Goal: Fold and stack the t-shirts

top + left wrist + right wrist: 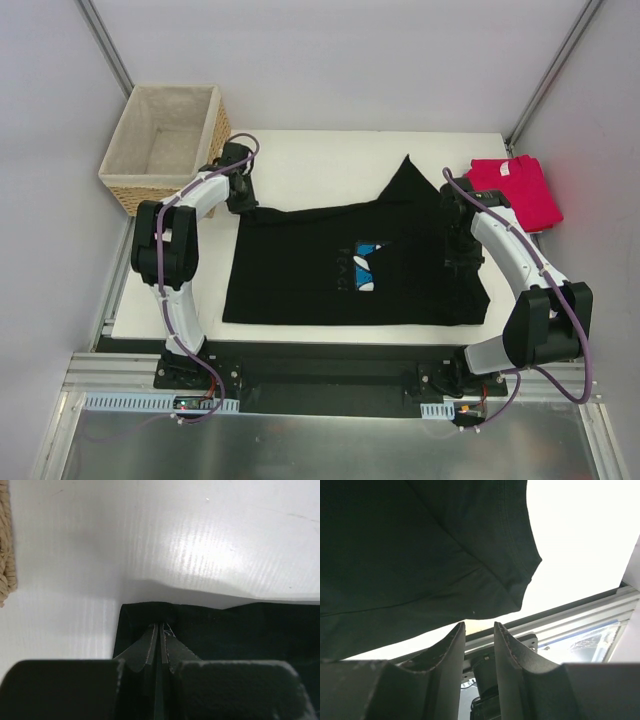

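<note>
A black t-shirt (300,270) with a blue printed square (367,265) lies spread flat across the white table (330,160). My left gripper (243,205) is at its far left corner. In the left wrist view the left gripper (161,626) is shut on the edge of the black t-shirt (240,630). My right gripper (465,262) hovers over the shirt's right side, pointing toward the near edge. In the right wrist view the right gripper (479,625) stands open with nothing between its fingers, and a corner of the black t-shirt (420,545) is just beyond the tips. A folded pinkish-red t-shirt (515,190) rests at the back right.
A wicker basket (165,140) with pale lining stands off the table's back left corner, and its rim (6,565) shows in the left wrist view. The metal rail (580,615) along the table's near edge lies past the right fingers.
</note>
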`<action>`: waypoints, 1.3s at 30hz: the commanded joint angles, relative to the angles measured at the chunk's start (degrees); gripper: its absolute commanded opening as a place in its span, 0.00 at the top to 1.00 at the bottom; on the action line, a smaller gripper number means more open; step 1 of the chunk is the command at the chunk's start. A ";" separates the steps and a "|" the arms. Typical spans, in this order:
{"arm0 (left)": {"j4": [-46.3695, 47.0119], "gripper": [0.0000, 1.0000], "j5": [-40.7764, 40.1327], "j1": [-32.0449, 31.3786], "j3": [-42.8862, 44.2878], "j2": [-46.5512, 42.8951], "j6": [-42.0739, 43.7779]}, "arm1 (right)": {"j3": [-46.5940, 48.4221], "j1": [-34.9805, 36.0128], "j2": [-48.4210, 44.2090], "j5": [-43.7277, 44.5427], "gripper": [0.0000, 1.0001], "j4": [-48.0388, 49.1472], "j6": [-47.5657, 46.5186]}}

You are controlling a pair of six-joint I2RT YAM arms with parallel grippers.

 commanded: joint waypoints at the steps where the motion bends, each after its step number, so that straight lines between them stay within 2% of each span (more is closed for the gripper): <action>1: 0.04 1.00 -4.31 0.68 2.94 0.51 -1.56 | 2.30 0.09 -0.21 2.10 0.68 -3.18 -1.43; 5: 0.92 1.00 -6.34 1.91 4.70 1.30 -3.41 | 2.56 0.09 0.14 1.75 0.69 -3.79 -1.60; 12: 1.19 1.00 -4.76 2.97 10.15 5.16 -4.38 | 1.25 0.09 -1.00 1.92 0.69 -4.58 -1.69; 16: 1.36 0.97 -5.11 2.97 14.01 7.19 -4.56 | 0.45 0.09 -1.53 2.01 0.69 -4.85 -1.78; 18: 1.54 0.85 -4.24 3.06 15.51 8.50 -3.68 | 0.28 0.09 -1.79 2.19 0.69 -4.94 -1.78; 20: 1.45 0.68 -1.97 3.06 18.06 9.47 -2.89 | 0.19 0.09 -1.79 2.45 0.69 -5.02 -1.69; 24: 1.54 0.48 -2.64 3.06 19.38 9.48 -2.97 | 0.19 0.09 -2.32 1.92 0.70 -5.46 -1.69; 27: 1.89 0.46 -4.58 3.06 19.47 7.90 -3.06 | 0.10 0.09 -3.20 1.66 0.70 -5.55 -1.78; 30: 2.85 0.46 -3.19 3.06 19.38 5.62 -1.75 | -0.07 0.09 -3.81 1.57 0.70 -5.55 -3.10; 34: 3.03 0.48 8.83 2.79 17.46 2.89 0.54 | -0.78 0.09 -4.17 0.35 0.70 -4.59 -2.40; 37: 3.12 0.48 8.78 1.74 12.82 -0.88 2.21 | -0.86 0.18 -4.60 -0.54 0.70 -3.36 -2.22; 39: 3.12 0.47 13.75 1.21 10.52 -3.60 3.78 | -0.52 0.01 -5.31 -0.45 0.69 -1.78 -2.31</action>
